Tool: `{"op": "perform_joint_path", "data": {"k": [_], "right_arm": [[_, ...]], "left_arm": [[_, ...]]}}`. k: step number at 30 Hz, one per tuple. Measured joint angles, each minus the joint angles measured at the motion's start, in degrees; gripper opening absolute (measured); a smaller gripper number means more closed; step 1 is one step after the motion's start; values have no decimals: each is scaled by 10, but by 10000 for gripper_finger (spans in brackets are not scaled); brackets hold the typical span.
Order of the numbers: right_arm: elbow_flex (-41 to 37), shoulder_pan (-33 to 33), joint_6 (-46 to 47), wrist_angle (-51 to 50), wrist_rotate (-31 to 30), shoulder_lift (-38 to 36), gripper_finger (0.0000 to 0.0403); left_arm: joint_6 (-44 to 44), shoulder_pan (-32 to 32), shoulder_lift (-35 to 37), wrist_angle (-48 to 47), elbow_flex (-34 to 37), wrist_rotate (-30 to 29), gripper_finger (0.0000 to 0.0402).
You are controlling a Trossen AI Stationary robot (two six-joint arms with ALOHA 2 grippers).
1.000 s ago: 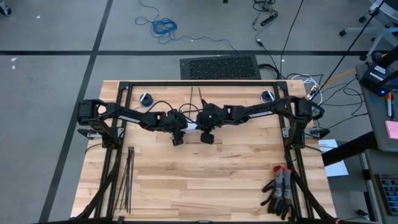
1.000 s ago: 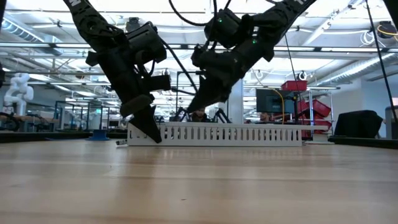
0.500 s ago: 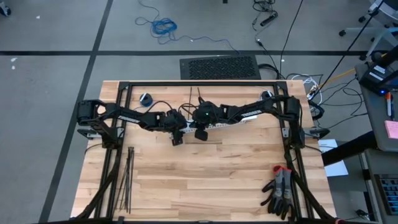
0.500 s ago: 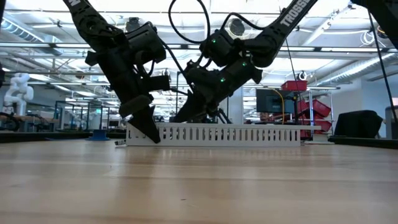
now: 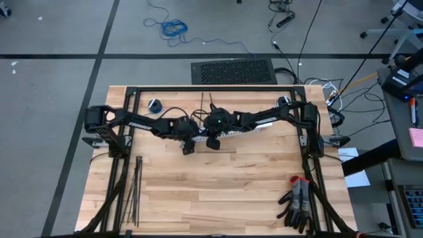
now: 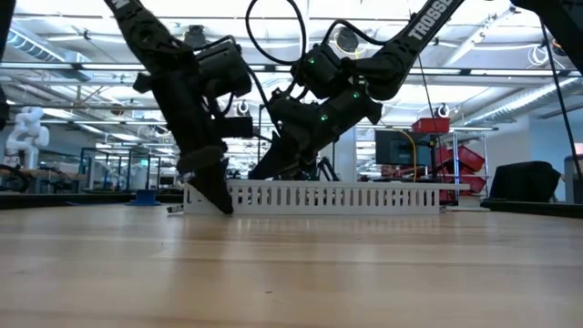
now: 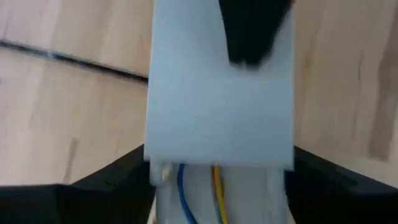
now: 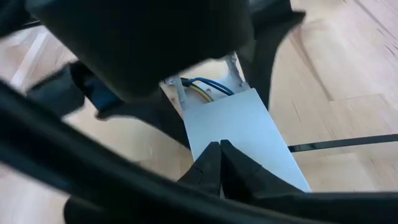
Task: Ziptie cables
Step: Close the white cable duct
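Observation:
A white slotted channel [image 5: 231,133] lies across the middle of the table, with a flat white cover [image 8: 239,127] on top. Thin blue and yellow cables [image 8: 208,88] show in its open left end. My left gripper [image 7: 221,158] stands open at that end, one finger beside each side wall. My right gripper [image 8: 219,150] is shut, its tips down on the cover just right of the left gripper. Black zipties [image 5: 135,192] lie in a bundle near the table's left edge. One more ziptie [image 8: 342,144] lies on the wood beside the channel. My left gripper comes slanting down from the table's left, its fingers [image 7: 118,174] close along the channel's two side walls [image 7: 155,124] at the left end. I cannot tell whether they touch it. My right gripper presses its shut fingertips [image 8: 211,163] onto the top of the cover [image 8: 231,134], near the channel's left end. It comes slanting down from the table's right. The channel lies flat on the table.
Dark gloves with red cuffs [image 5: 297,201] lie at the near right corner. Two small round parts [image 5: 154,104] [image 5: 283,102] sit near the far edge. A black frame [image 5: 211,88] borders the table. Bare wood spreads across the near half.
My right gripper has sunk and moved a little toward the table's left, coming down with shut fingers onto the channel beside my left gripper. The channel has stayed where it was.

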State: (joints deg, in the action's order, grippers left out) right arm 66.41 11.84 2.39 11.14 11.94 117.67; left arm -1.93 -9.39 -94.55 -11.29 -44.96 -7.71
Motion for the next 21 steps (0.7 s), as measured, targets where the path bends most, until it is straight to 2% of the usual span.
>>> {"op": "perform_joint_path", "data": {"k": [3,8,16,21], "right_arm": [[0,0,0,-1,0,0,0],[0,1,-2,0,0,0,0],[0,2,-10,-3,4,0,0],[0,4,-10,-7,6,0,0]], "left_arm": [[-10,-6,10,-82,-23,-6,306],[-12,-9,37,-147,-29,-28,308],[-18,-10,42,-114,11,-41,306],[0,-9,41,-54,39,-33,279]]}}
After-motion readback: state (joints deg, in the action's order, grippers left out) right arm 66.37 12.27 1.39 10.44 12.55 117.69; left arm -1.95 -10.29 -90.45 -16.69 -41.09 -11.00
